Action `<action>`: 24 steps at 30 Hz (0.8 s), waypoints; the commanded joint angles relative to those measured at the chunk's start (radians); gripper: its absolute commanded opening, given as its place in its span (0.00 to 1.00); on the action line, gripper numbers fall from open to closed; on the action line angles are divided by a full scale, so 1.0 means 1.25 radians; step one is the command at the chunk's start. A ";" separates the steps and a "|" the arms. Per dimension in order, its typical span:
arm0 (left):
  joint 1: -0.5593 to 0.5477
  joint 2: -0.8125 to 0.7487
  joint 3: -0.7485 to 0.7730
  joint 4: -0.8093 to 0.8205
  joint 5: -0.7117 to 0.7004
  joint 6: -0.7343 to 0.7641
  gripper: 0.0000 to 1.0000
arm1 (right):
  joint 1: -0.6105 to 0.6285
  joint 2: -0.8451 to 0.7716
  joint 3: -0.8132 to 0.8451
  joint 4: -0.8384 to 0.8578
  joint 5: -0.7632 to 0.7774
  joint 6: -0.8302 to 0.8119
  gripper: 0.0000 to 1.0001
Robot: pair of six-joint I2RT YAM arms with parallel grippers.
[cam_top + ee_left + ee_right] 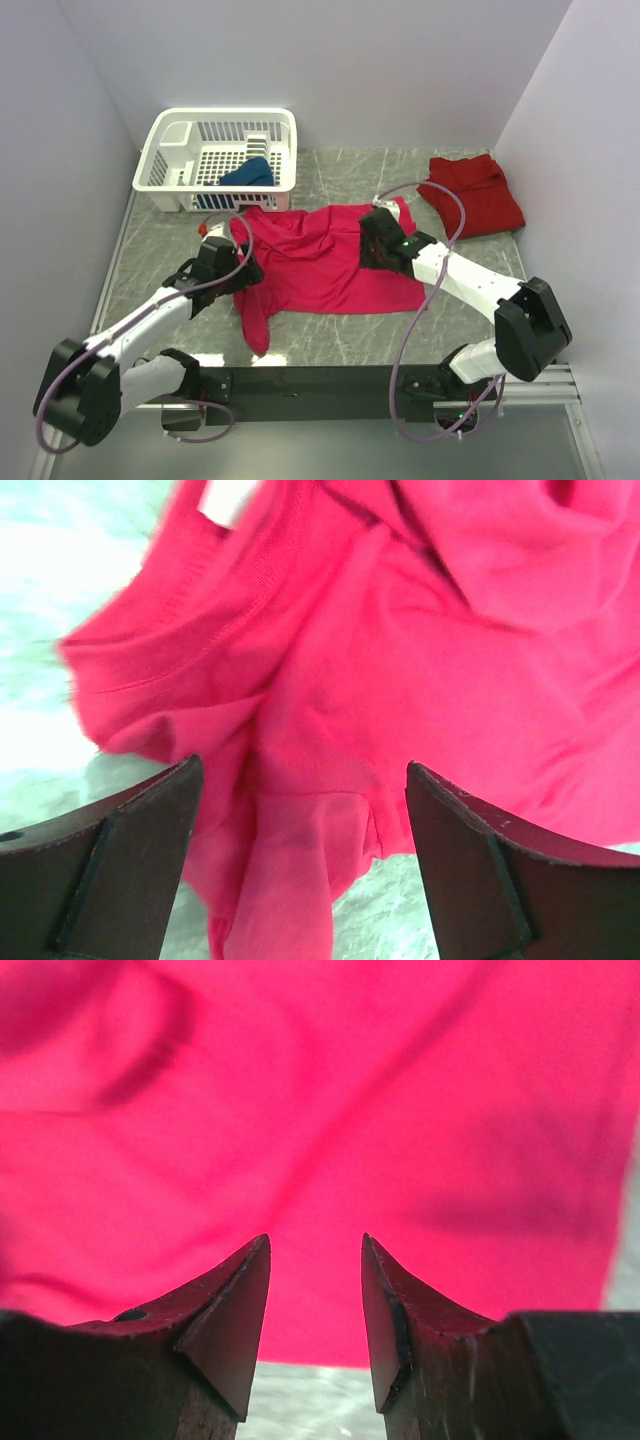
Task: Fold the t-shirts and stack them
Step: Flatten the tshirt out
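The magenta t-shirt [320, 265] lies in the middle of the tabletop [340, 335], roughly spread but rumpled, with one part trailing toward the near edge on the left side. The dark red t-shirt [475, 195] sits apart at the far right, apparently already folded, and the dark blue t-shirt [248, 175] is in the white basket [170, 150] at the far left. The left fingers [140, 830] stand wide apart over the bunched left edge of the magenta shirt, near a ribbed hem and a white label, with nothing clamped. The right fingers [235, 1300] stand part way apart above flat cloth close to the shirt's right edge, also gripping nothing. The step in hand looks like taking hold of both sides to smooth or fold this shirt. To do it well, each side should probably come down on an edge and not on mid-panel cloth, pinching every layer there so none is left behind. The left side needs the most care, since the gathered folds could let it catch only a wrinkle. Both arms would best lift low and move together, keeping the cloth lightly taut, so the fold lands straight and clear of the basket.
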 commanded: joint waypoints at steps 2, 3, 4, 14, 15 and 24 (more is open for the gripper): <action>-0.001 -0.107 -0.007 -0.053 -0.125 -0.042 0.89 | -0.014 -0.052 -0.038 -0.055 0.108 0.050 0.50; -0.001 -0.126 -0.010 -0.065 -0.140 -0.050 0.90 | -0.022 -0.061 -0.060 -0.063 0.111 0.052 0.50; 0.002 -0.133 -0.013 -0.069 -0.152 -0.061 0.90 | -0.031 -0.080 -0.075 -0.061 0.108 0.054 0.50; 0.025 -0.088 -0.037 -0.074 -0.130 -0.073 0.84 | -0.209 -0.278 -0.239 -0.066 0.041 0.085 0.55; 0.027 -0.087 -0.039 -0.071 -0.129 -0.074 0.83 | -0.216 -0.290 -0.254 -0.068 0.039 0.088 0.55; 0.047 -0.064 -0.051 -0.039 -0.096 -0.062 0.49 | -0.270 -0.368 -0.300 -0.077 0.019 0.096 0.63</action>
